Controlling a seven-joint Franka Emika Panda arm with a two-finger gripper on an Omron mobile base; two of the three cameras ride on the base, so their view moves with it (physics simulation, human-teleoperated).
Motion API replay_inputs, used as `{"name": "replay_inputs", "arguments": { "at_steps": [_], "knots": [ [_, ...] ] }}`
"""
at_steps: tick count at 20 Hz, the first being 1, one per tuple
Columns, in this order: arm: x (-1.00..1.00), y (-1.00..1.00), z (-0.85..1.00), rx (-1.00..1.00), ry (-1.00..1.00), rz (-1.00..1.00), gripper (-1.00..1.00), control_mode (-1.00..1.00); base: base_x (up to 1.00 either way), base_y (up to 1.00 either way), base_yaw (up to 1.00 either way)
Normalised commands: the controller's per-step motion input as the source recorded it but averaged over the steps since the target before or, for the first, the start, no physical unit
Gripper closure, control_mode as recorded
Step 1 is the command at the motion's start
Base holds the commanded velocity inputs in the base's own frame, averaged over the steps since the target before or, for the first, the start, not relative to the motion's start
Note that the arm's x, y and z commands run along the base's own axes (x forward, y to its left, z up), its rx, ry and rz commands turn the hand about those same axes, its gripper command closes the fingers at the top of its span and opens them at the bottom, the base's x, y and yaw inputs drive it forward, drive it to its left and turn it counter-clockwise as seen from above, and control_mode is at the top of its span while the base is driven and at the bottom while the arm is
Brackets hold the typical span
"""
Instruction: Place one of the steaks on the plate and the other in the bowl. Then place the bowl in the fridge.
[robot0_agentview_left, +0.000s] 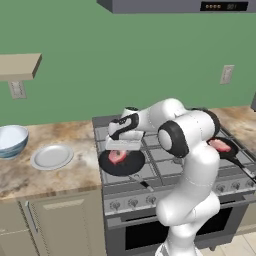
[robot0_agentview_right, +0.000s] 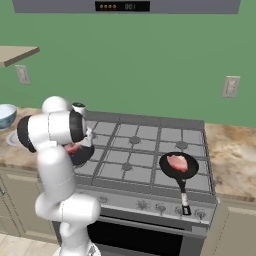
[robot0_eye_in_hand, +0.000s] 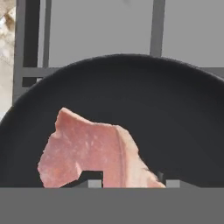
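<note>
Two steaks lie in separate black pans on the grey stove against the green wall, the left steak (robot0_agentview_left: 117, 156) between the pincer (robot0_eye_in_hand: 129, 180) fingertips, grip undeterminable; plate (robot0_agentview_left: 52, 157) and bowl (robot0_agentview_left: 11, 141) rest on the marbled desk (robot0_agentview_left: 75, 175).

Hood display (robot0_agentview_right: 122, 6): lit orange characters, too blurred to read for certain (perhaps digits).
Wall outlets (robot0_agentview_right: 230, 86): no lettering.
Stove knobs (robot0_agentview_right: 161, 208): no legible markings.
</note>
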Motion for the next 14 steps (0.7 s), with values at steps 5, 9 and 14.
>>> {"name": "replay_inputs", "arguments": {
  "at_steps": [5,9,14],
  "knots": [
    [-0.51,-0.09,0.2,0.06,0.0,-0.07,1.0,-1.0,0.0,0.0,0.0],
    [-0.39,-0.05,0.28,0.06,0.0,-0.11,1.0,-1.0,0.0,0.0,0.0],
    [-0.22,0.0,0.95,0.09,-0.11,-0.13,1.0,-1.0,0.0,0.0,0.0]
  ]
}}
